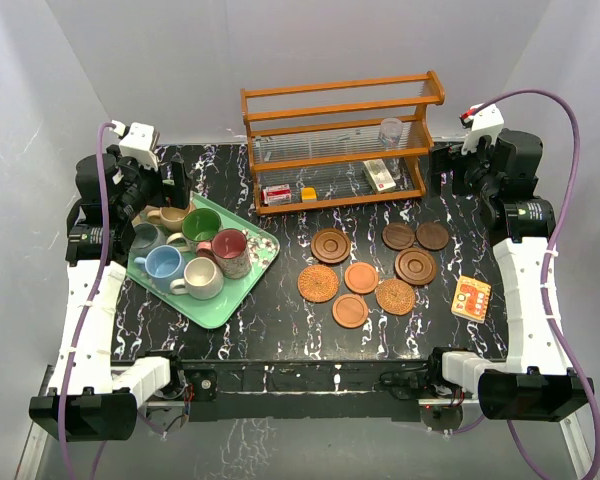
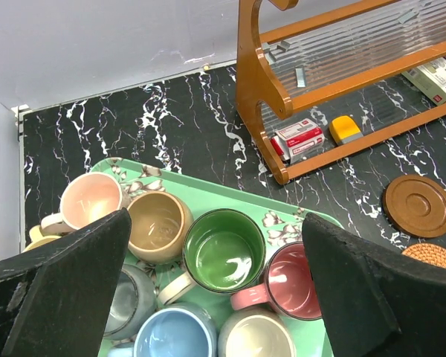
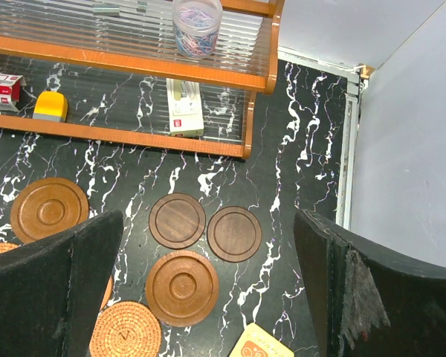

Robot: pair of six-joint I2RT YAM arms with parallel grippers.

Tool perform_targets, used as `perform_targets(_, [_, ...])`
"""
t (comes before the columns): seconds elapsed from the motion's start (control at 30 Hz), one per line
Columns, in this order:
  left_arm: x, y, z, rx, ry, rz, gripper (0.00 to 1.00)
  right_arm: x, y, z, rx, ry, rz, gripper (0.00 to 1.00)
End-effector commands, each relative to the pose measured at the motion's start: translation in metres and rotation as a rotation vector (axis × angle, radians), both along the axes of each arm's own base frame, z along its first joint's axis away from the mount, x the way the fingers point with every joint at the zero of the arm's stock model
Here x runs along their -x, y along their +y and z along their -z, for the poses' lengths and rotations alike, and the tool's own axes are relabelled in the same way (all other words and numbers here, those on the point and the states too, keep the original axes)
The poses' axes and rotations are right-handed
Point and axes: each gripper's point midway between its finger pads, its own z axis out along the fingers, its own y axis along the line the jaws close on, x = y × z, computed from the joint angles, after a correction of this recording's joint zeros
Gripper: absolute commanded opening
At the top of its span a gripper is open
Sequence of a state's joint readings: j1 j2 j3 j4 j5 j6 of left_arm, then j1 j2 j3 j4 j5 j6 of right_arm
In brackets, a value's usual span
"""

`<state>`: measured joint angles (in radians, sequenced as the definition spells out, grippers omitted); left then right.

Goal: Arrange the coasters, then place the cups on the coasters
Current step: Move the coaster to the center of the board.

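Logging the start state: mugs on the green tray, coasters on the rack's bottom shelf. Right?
No. The mugs are on the tray, but the coasters lie on the table before the rack, as the top view shows.

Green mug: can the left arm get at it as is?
Likely yes. The open left end effector hangs right over the green mug, nothing above it; the tan mug and maroon mug press close, so finger room looks tight.
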<state>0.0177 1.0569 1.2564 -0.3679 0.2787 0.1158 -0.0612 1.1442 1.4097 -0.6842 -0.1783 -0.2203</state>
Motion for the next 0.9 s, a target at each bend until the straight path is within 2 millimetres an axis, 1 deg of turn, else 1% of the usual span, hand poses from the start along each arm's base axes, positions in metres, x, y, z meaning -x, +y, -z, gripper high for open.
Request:
perform_targets(0.0, [0.006,-0.004,-0.005,0.005,-0.017,0.029,0.99,0.002,-0.001,-0.018,0.002,-0.064,0.009,0.98])
perform_targets(0.37, [0.009,-0.008,-0.002,0.012,-0.014,0.052,0.99,0.002,-0.002,-0.015,0.002,-0.040,0.013,0.98])
perform_targets(0.5, [0.012,-0.012,0.000,0.018,-0.009,0.074,0.99,0.000,-0.005,-0.002,0.009,0.027,0.028,0.98])
perform_targets(0.63, [0.019,-0.027,0.001,0.038,0.002,0.165,0.99,-0.004,-0.010,0.012,0.024,0.101,0.057,0.98])
perform_targets(0.77, [0.023,-0.035,0.009,0.035,0.019,0.223,0.99,-0.006,-0.019,0.021,0.060,0.136,0.109,0.98])
perform_targets(0.87, [0.025,-0.036,0.016,0.025,0.032,0.242,0.99,-0.006,-0.019,0.029,0.089,0.151,0.105,0.98])
